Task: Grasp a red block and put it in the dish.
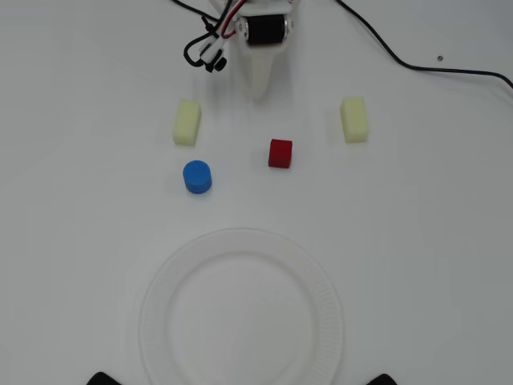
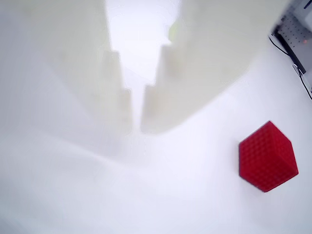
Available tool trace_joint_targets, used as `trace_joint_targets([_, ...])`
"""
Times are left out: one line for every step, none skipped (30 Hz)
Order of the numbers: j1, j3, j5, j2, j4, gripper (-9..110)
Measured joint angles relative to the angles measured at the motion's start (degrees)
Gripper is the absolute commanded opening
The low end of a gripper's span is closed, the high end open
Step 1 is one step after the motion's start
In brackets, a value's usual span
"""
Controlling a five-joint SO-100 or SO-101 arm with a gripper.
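The red block (image 1: 280, 152) is a small red cube that lies on the white table, above the dish in the overhead view. It also shows at the right of the wrist view (image 2: 267, 156). The dish (image 1: 240, 241) is a large round white plate with a ribbed rim at the bottom centre. My white gripper (image 1: 258, 92) hangs near the top centre, a short way above and left of the red block. In the wrist view the gripper (image 2: 137, 127) is empty, its jaws together with only a thin slit between them. The block lies apart from it, to the right.
A blue cylinder (image 1: 196, 176) stands left of the red block. Two pale yellow blocks (image 1: 187, 122) (image 1: 353, 119) lie to either side of the gripper. Black cables (image 1: 417, 66) run along the top of the table. Two dark feet (image 1: 103, 378) show at the bottom edge.
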Motion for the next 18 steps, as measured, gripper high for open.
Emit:
trace_joint_targets([0.00,0.00,0.00,0.00,0.00,0])
trace_joint_targets([-0.79,0.00,-0.97,0.00,0.00,0])
trace_joint_targets([-1.58,0.00,-2.81,0.00,0.00,0])
trace_joint_targets([-1.93,0.00,-4.04,0.00,0.00,0])
trace_joint_targets([-2.11,0.00,-4.57,0.00,0.00,0])
trace_joint_targets([-2.11,0.00,-5.01,0.00,0.00,0])
trace_joint_targets([-2.29,0.00,-5.27,0.00,0.00,0])
trace_joint_targets([-2.37,0.00,-5.45,0.00,0.00,0])
trace_joint_targets([-2.37,0.00,-5.54,0.00,0.00,0])
trace_joint_targets([-2.37,0.00,-5.63,0.00,0.00,0])
trace_joint_targets([-2.37,0.00,-5.63,0.00,0.00,0])
trace_joint_targets([-2.37,0.00,-5.63,0.00,0.00,0])
trace_joint_targets([-2.37,0.00,-5.63,0.00,0.00,0])
trace_joint_targets([-2.37,0.00,-5.63,0.00,0.00,0])
trace_joint_targets([-2.37,0.00,-5.63,0.00,0.00,0])
trace_joint_targets([-2.37,0.00,-5.63,0.00,0.00,0])
trace_joint_targets([-2.37,0.00,-5.63,0.00,0.00,0])
trace_joint_targets([-2.37,0.00,-5.63,0.00,0.00,0])
